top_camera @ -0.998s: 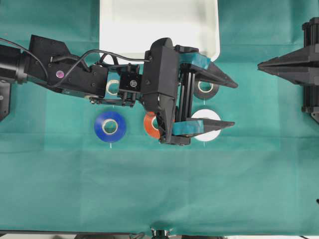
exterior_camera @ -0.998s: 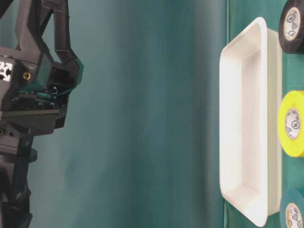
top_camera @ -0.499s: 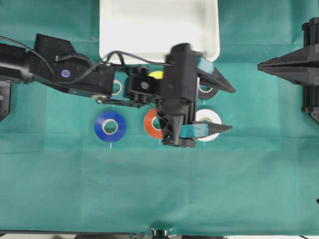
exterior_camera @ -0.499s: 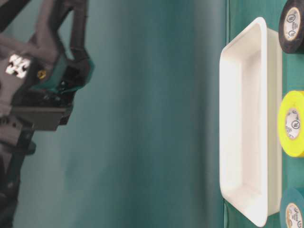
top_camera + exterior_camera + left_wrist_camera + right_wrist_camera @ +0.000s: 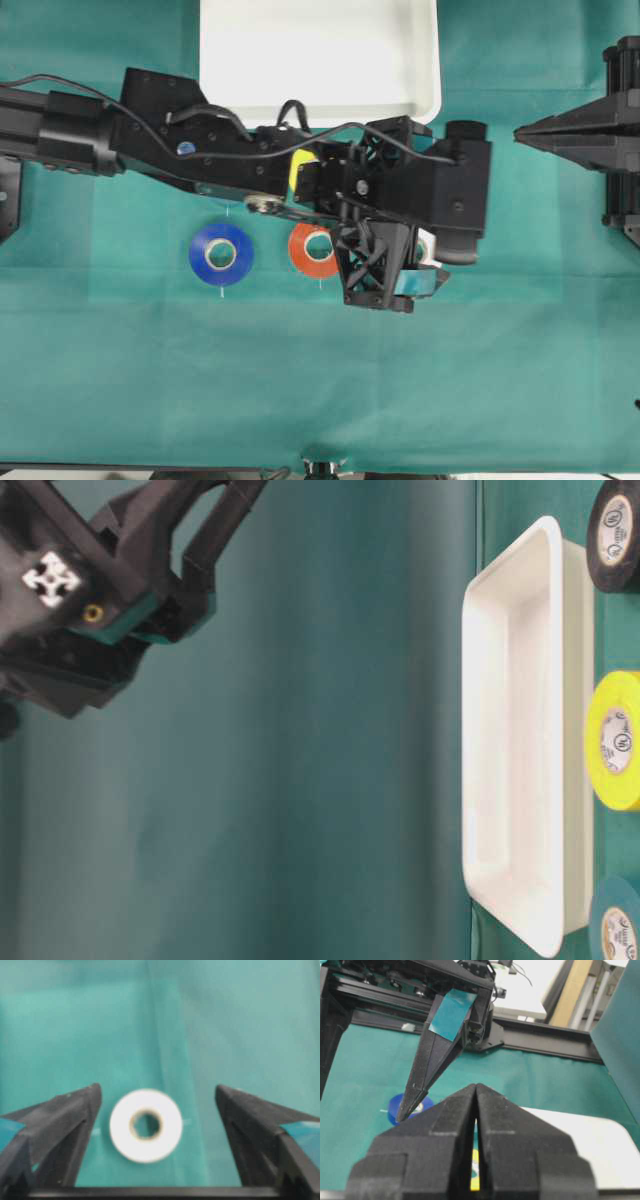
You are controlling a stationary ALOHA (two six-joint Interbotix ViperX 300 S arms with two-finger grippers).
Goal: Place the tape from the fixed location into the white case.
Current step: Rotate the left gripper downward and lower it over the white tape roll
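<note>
- Since a second ago the left gripper [image 5: 155, 1105] has tipped from lying level over the rolls to slanting about halfway down toward the cloth; overhead, its body now covers most of the tape [image 5: 146, 1125], which was plainly visible between the fingers before.
- The left jaws stand wide apart and hold nothing. In the wrist view the tape lies flat on the green cloth [image 5: 220, 1020] between the two fingertips, a little nearer the left one, touching neither.
- With the tape as landmark: the orange roll [image 5: 312, 250] lies just beside it, toward the arm's base, and the blue roll [image 5: 221, 254] farther that way. The white case [image 5: 320, 50] sits beyond the tape across the cloth, empty as far as can be seen.
- The right gripper [image 5: 476, 1105] has its jaws pressed together, parked well apart from the tape.
- The tape looks light and rigid, with a smooth outer wall that may slip. The likely best hold is across the outer diameter, fingers low on opposite sides, centred first so it is not nudged into the orange roll.
</note>
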